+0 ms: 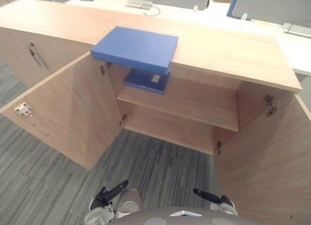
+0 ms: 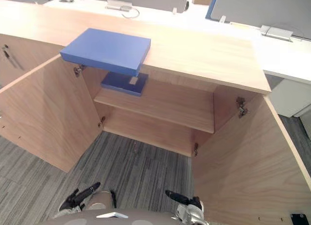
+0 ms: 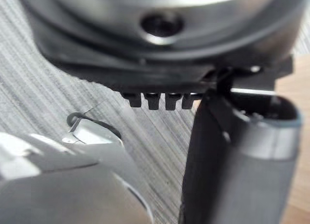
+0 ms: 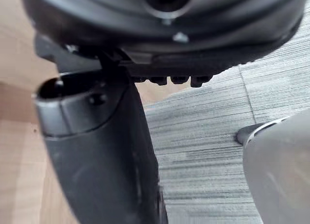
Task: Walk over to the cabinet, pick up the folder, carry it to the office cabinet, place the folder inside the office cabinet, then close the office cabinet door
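1. Reach is the crux: the folder [image 1: 136, 49], blue and flat, lies left of centre in the upper part of the frame on the cabinet top [image 1: 223, 45]. Its near edge overhangs the front above the hinge of the open left door [image 1: 68, 108].
2. Its long axis runs roughly across the frame, dipping slightly to the right, so the broad overhanging edge faces the robot.
3. A second blue folder [image 1: 146, 81] sits just beneath it on the upper shelf [image 1: 194, 101].
4. The left hand [image 1: 111, 192] and right hand [image 1: 208, 196] hang low at the bottom edge, fingers relaxed and holding nothing — both well apart from the folder.
5. The folder lies up and between the two hands. The left hand looks nearer — though a broad folder probably wants both.
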`<state>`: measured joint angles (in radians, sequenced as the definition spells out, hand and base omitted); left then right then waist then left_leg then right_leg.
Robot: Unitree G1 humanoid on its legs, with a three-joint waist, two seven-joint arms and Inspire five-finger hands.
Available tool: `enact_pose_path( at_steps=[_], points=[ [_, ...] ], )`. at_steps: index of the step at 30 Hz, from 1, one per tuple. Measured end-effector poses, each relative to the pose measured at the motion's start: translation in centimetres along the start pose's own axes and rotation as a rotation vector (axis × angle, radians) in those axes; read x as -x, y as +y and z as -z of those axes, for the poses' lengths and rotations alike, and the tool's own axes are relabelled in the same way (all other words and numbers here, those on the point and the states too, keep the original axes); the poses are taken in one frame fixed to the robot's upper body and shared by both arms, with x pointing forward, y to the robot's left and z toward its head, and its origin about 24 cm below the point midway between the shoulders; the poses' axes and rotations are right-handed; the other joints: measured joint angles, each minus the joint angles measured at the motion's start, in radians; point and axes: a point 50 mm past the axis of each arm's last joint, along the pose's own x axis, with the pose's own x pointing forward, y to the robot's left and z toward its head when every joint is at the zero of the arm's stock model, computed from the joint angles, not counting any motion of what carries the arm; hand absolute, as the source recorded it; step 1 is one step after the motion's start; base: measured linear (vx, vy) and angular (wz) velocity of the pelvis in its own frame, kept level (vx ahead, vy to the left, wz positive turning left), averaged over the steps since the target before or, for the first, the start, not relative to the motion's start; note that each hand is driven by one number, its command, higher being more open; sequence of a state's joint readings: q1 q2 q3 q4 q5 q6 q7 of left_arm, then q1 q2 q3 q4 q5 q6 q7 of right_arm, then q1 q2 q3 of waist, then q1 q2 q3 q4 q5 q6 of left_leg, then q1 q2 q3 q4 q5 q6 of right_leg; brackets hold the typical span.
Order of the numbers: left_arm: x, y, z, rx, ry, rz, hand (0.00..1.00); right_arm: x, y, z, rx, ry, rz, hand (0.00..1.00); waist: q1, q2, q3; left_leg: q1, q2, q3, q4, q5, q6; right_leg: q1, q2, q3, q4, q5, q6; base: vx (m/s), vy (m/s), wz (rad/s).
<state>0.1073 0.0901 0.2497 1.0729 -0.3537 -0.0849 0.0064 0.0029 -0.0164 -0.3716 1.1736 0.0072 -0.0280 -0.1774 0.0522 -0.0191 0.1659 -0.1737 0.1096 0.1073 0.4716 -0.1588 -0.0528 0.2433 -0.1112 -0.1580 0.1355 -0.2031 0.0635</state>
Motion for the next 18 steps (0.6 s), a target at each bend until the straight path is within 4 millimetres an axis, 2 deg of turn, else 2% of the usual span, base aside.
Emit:
enact_pose_path(
  at_steps=[1, 3, 5, 6, 8, 9, 12, 14, 16, 17, 18],
  points=[
    [0.0, -0.1, 0.0, 0.000, 0.000, 0.013, 1.00, 0.0, 0.1, 0.0, 0.000, 0.000, -0.007, 1.00, 0.000, -0.001, 0.002, 0.013, -0.016, 0.000, 0.001, -0.006, 0.010, 0.021, -0.013, -0.004, -0.017, 0.013, 0.007, 0.17, 0.145, 0.13],
    [0.0, -0.1, -0.1, -0.006, -0.002, 0.024, 1.00, 0.0, 0.2, 0.0, 0.001, 0.000, -0.020, 1.00, 0.002, -0.001, 0.002, 0.025, -0.021, 0.001, -0.007, -0.006, 0.010, 0.026, -0.018, -0.003, -0.017, 0.020, 0.014, 0.09, 0.099, 0.00],
    [0.0, -0.3, 0.3, 0.024, 0.015, 0.036, 1.00, -0.1, -0.3, -0.1, 0.006, -0.004, -0.016, 1.00, 0.001, 0.015, -0.002, 0.057, -0.030, 0.007, -0.063, -0.004, 0.013, 0.024, -0.028, 0.003, -0.023, 0.033, 0.032, 0.02, 0.047, -0.22],
    [0.1, -0.3, 0.6, 0.035, 0.031, 0.038, 1.00, -0.1, -0.5, -0.2, 0.003, -0.002, -0.012, 1.00, -0.001, 0.020, -0.005, 0.083, -0.039, 0.020, -0.116, 0.018, 0.020, 0.019, -0.040, 0.007, -0.027, 0.045, 0.045, -0.02, 0.033, -0.27],
    [0.1, -0.4, 0.9, 0.014, 0.041, 0.053, 1.00, -0.2, -0.9, -0.1, -0.001, 0.002, -0.012, 1.00, -0.008, 0.028, -0.010, 0.132, -0.062, 0.031, -0.220, 0.071, 0.024, 0.015, -0.055, 0.009, -0.034, 0.069, 0.048, -0.06, 0.047, -0.21],
    [0.1, -0.6, 0.9, -0.008, 0.041, 0.069, 1.00, -0.2, -1.4, 0.1, 0.007, 0.005, -0.006, 1.00, -0.012, 0.024, -0.015, 0.157, -0.072, 0.032, -0.290, 0.102, 0.028, 0.007, -0.066, 0.009, -0.032, 0.073, 0.051, -0.08, 0.029, -0.08],
    [0.2, -1.4, 0.8, -0.070, 0.035, 0.120, 1.00, -0.3, -2.4, -0.1, 0.056, 0.003, 0.004, 1.00, -0.015, 0.041, -0.029, 0.204, -0.118, 0.028, -0.448, 0.168, 0.034, -0.035, -0.096, 0.012, -0.018, 0.070, 0.049, -0.10, 0.050, -0.14],
    [0.5, -1.8, 0.7, -0.101, 0.011, 0.153, 1.00, -0.4, -2.8, -0.1, 0.059, 0.009, 0.009, 1.00, -0.017, 0.046, -0.030, 0.244, -0.148, 0.022, -0.538, 0.195, 0.042, -0.072, -0.113, 0.027, 0.026, 0.048, 0.038, -0.12, 0.096, -0.29],
    [1.0, -2.5, -0.2, -0.122, -0.053, 0.200, 1.00, -0.3, -2.9, 0.0, 0.067, 0.008, 0.011, 1.00, -0.028, 0.037, -0.024, 0.254, -0.170, 0.014, -0.562, 0.205, 0.051, -0.100, -0.137, 0.029, 0.090, 0.016, 0.032, -0.09, 0.069, -0.07],
    [1.6, -3.1, -0.9, -0.125, -0.107, 0.241, 1.00, -0.2, -3.1, 0.6, 0.092, 0.021, 0.015, 1.00, -0.027, 0.027, -0.021, 0.258, -0.179, 0.013, -0.562, 0.208, 0.054, -0.113, -0.147, 0.023, 0.118, 0.001, 0.015, -0.08, 0.048, -0.04],
    [2.3, -3.9, -1.8, -0.117, -0.169, 0.281, 1.00, -0.1, -3.1, 1.1, 0.107, 0.032, 0.014, 1.00, -0.026, 0.016, -0.022, 0.257, -0.186, 0.010, -0.562, 0.211, 0.054, -0.120, -0.154, 0.017, 0.127, -0.009, 0.012, -0.10, 0.062, -0.08]
  ],
)
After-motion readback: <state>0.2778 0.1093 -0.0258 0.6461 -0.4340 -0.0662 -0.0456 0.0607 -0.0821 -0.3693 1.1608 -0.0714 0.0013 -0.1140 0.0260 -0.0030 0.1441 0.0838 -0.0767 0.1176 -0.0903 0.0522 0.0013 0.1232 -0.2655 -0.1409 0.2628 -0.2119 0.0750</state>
